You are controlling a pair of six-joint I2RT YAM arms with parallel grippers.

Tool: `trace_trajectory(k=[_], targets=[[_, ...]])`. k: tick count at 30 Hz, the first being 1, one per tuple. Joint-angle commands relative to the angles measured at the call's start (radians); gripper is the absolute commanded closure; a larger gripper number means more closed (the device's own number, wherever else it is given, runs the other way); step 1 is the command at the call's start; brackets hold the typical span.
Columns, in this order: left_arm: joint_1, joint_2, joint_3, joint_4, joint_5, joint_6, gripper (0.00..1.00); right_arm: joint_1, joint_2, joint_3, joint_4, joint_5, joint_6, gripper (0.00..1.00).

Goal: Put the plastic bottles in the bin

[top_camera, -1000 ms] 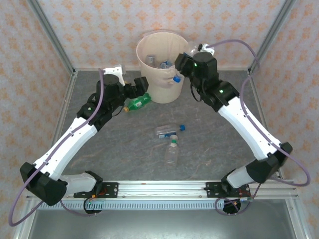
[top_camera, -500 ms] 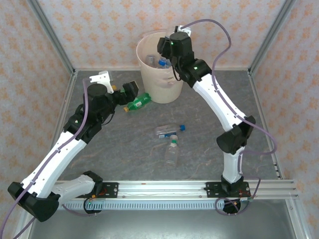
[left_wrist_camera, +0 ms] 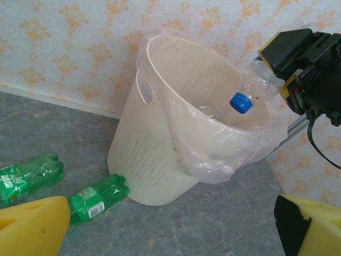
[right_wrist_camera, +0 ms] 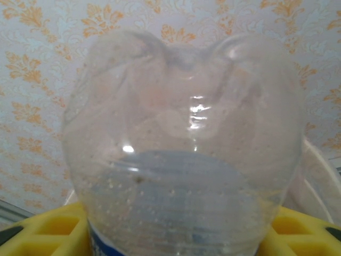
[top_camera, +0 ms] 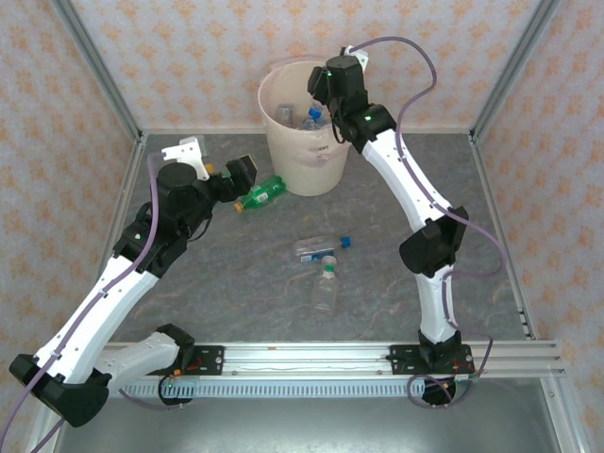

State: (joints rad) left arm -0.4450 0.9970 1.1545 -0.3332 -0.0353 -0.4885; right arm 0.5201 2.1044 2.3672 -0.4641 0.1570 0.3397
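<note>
Right tool (left_wrist_camera: 283, 72): mine, clamped on a clear bottle (right_wrist_camera: 181, 160), its blue cap pointing down over the bin's mouth.
Left tool (top_camera: 236, 177): fingers spread, nothing between them.
Bin (left_wrist_camera: 144, 149): middle of the desk's (top_camera: 236, 278) far edge; contents hard to make out, perhaps bottles.
Green bottle (left_wrist_camera: 98, 198): lying against the bin's foot.
Second green bottle (left_wrist_camera: 26, 178): just beside it.
Loose clear bottles (top_camera: 326, 291): two, mid-desk.

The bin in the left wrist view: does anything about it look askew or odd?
Yes. The pinkish liner bag sits askew on the bin: on the right of this view it droops in a loose fold down the outside wall. A green bottle also lies beside the bin's base.
</note>
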Motion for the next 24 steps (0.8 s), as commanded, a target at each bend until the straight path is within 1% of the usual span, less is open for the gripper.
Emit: trace_trajectory(k=[1, 5, 7, 9, 11, 12, 14, 24], targets=[[0.000, -0.012, 0.004, -0.020, -0.015, -0.013, 0.01, -0.003, 0.009, 0.040, 0.009, 0.000, 0.014, 0.44], [-0.001, -0.012, 0.005, -0.026, -0.017, -0.013, 0.01, -0.004, 0.009, 0.041, 0.001, 0.004, 0.015, 0.42], [0.000, -0.014, 0.004, -0.027, -0.015, -0.015, 0.01, -0.004, 0.009, 0.043, -0.004, 0.000, 0.015, 0.37], [-0.001, -0.014, 0.003, -0.027, -0.015, -0.015, 0.01, -0.003, 0.004, 0.046, -0.008, -0.003, 0.019, 0.26], [-0.001, -0.018, -0.001, -0.027, -0.017, -0.015, 0.01, -0.004, -0.002, 0.046, -0.012, -0.006, 0.023, 0.20], [-0.001, -0.018, -0.001, -0.027, -0.017, -0.014, 0.01, -0.005, -0.007, 0.046, -0.012, -0.006, 0.025, 0.15], [0.000, -0.017, -0.001, -0.027, -0.020, -0.013, 0.01, -0.005, -0.014, 0.046, -0.014, -0.006, 0.026, 0.00], [-0.001, -0.006, -0.004, -0.026, -0.013, -0.013, 0.01, -0.002, -0.063, 0.038, -0.037, -0.007, 0.033, 0.00]])
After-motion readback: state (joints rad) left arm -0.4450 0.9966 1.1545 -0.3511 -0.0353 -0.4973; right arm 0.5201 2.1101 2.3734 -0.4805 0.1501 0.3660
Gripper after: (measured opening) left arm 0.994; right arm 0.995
